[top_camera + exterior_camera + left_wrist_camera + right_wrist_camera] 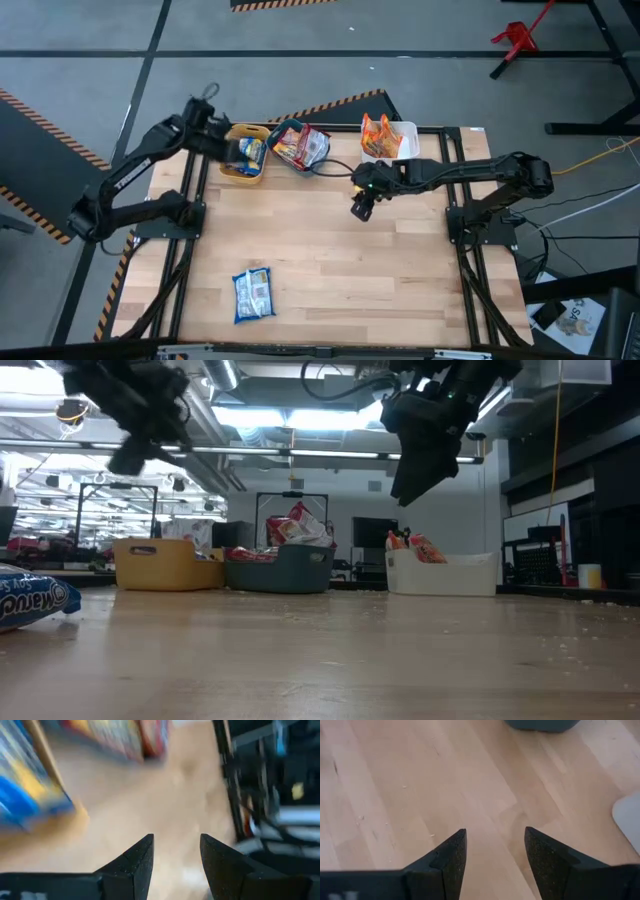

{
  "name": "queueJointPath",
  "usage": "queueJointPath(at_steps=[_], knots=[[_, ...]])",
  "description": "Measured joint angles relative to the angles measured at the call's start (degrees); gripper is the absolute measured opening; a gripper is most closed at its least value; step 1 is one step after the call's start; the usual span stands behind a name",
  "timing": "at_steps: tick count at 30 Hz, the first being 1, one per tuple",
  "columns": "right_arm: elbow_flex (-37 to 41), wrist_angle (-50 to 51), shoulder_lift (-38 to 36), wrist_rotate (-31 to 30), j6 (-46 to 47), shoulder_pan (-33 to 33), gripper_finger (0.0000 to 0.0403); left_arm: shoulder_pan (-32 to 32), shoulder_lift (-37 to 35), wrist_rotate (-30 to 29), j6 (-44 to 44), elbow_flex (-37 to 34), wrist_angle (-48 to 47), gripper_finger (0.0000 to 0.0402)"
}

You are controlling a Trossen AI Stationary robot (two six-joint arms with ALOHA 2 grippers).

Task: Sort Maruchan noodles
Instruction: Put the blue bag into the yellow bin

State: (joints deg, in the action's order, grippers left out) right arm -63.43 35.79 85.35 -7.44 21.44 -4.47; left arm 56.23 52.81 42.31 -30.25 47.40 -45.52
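text: "Maruc…" | on: blue-white packet [30, 603] | place: table, near edge

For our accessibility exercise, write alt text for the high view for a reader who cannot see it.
Seen from above, one blue-white noodle packet lies alone on the wooden table; the yellow bin, teal bin and white bin along the far edge hold other packets. The left pincer is over the yellow bin, and the right pincer hangs open, empty, mid-table.
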Motion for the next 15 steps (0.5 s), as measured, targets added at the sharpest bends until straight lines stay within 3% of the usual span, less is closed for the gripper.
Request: queueJointPath(at_steps=[2, 7, 15], knots=[[0.74, -2.07, 0.16, 0.11, -0.74, 0.0, 0.0188, -5.19, -2.61, -0.38, -2.62, 0.0, -5.56, 0.0154], [4.11, -9.21, 0.21, 0.62, -1.29, -0.06, 0.0188, -20.18, -9.83, -11.57, -13.91, -0.02, -16.33, 0.0154], [8.73, -15.42, 0.21, 4.65, -3.87, -0.05, 0.0188, -42.05, -17.42, -22.97, -43.36, -0.02, -15.12, 0.0154]])
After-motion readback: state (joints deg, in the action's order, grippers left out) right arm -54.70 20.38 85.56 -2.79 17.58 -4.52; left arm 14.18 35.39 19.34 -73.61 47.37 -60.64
